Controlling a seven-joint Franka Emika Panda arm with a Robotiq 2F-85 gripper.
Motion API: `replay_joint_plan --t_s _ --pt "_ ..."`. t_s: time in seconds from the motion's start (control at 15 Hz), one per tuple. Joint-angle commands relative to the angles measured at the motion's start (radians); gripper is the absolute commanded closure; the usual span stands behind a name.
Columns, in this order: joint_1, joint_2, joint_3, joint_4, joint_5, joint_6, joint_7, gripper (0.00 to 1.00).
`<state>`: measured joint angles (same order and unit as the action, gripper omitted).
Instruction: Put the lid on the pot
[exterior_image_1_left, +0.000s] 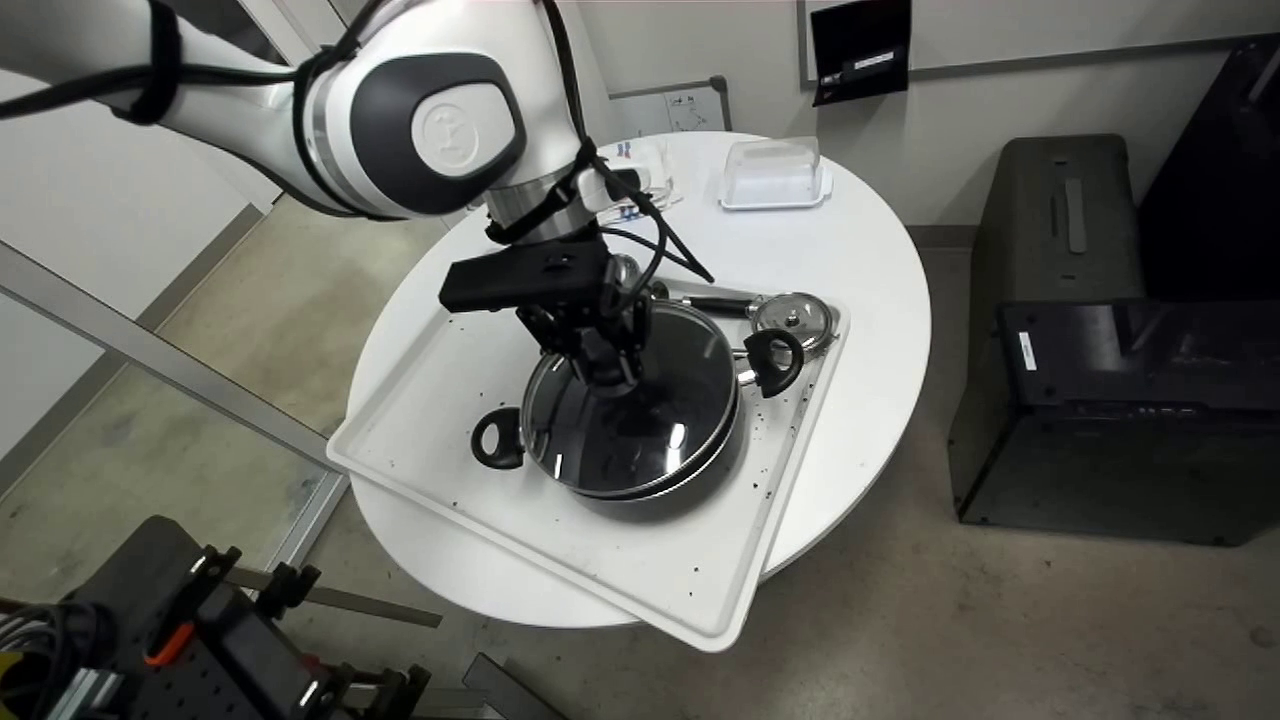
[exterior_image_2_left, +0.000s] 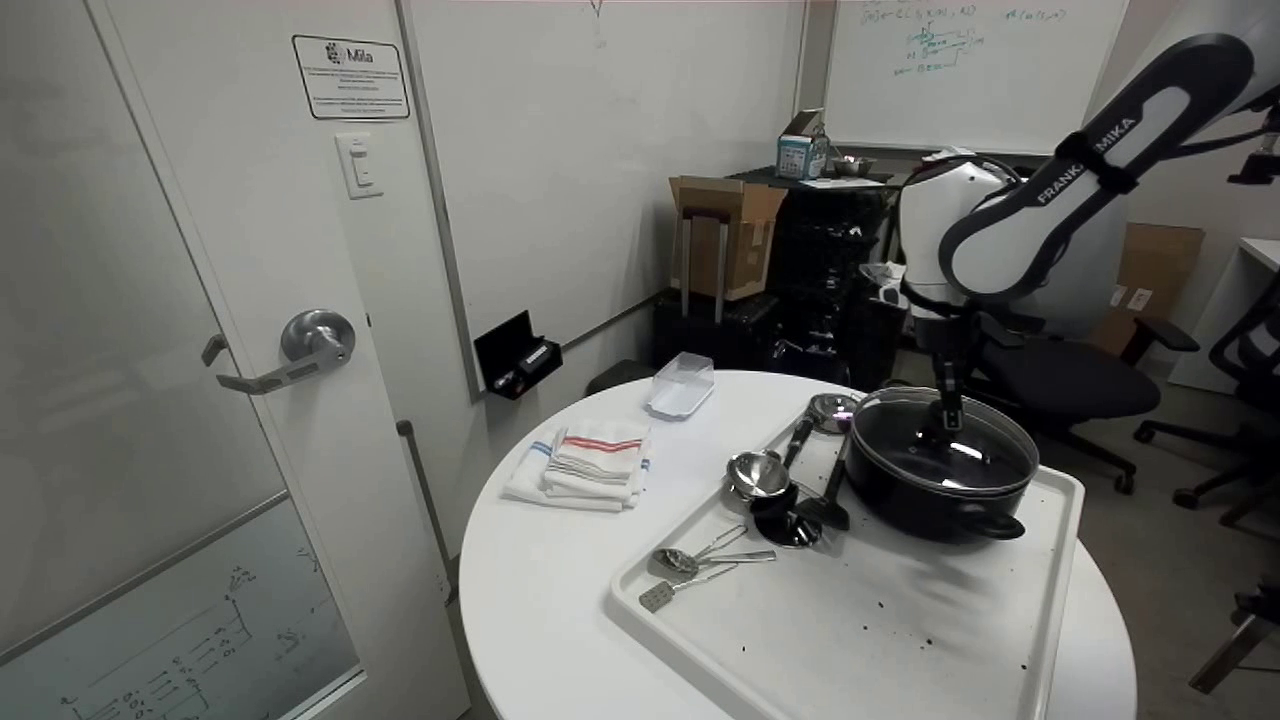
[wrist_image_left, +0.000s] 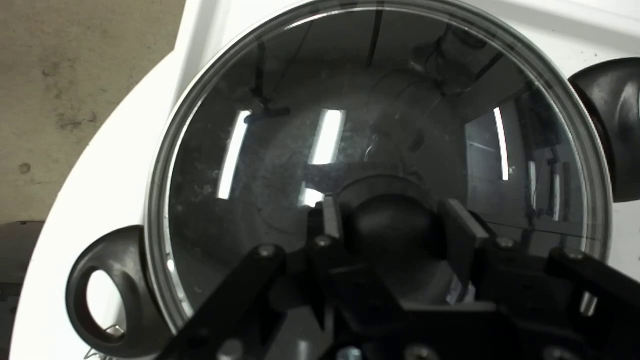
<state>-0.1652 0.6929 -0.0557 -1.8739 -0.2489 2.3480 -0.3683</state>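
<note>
The lid (exterior_image_1_left: 640, 420) is a round clear glass disc with a metal rim. It lies level over the black pot (exterior_image_2_left: 900, 502) in both exterior views and fills much of the wrist view (wrist_image_left: 300, 135). Much of the pot's side shows below the rim; I cannot tell whether the rim fully rests on the pot. The pot's black side handles (wrist_image_left: 137, 295) stick out on both sides. My gripper (wrist_image_left: 392, 215) points down at the lid's centre, also in an exterior view (exterior_image_2_left: 950, 415). Its fingers stand on both sides of the dark knob (wrist_image_left: 395, 225) and appear shut on it.
The pot stands on a white tray (exterior_image_2_left: 850, 640) on a round white table (exterior_image_2_left: 545, 600). Shiny metal utensils (exterior_image_2_left: 757, 475) and a black spatula (exterior_image_2_left: 828, 510) lie beside the pot. Folded towels (exterior_image_2_left: 595, 465) and a clear plastic box (exterior_image_1_left: 775, 175) stand farther off.
</note>
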Motion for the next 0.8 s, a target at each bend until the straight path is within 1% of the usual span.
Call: replay_joint_plan --t_s 0.0,0.73 --pt "-0.006 -0.011 -0.002 -0.002 0.0 0.005 -0.011 0.75" --pt "-0.009 0.009 -0.002 0.013 0.0 -0.003 -0.012 0.75"
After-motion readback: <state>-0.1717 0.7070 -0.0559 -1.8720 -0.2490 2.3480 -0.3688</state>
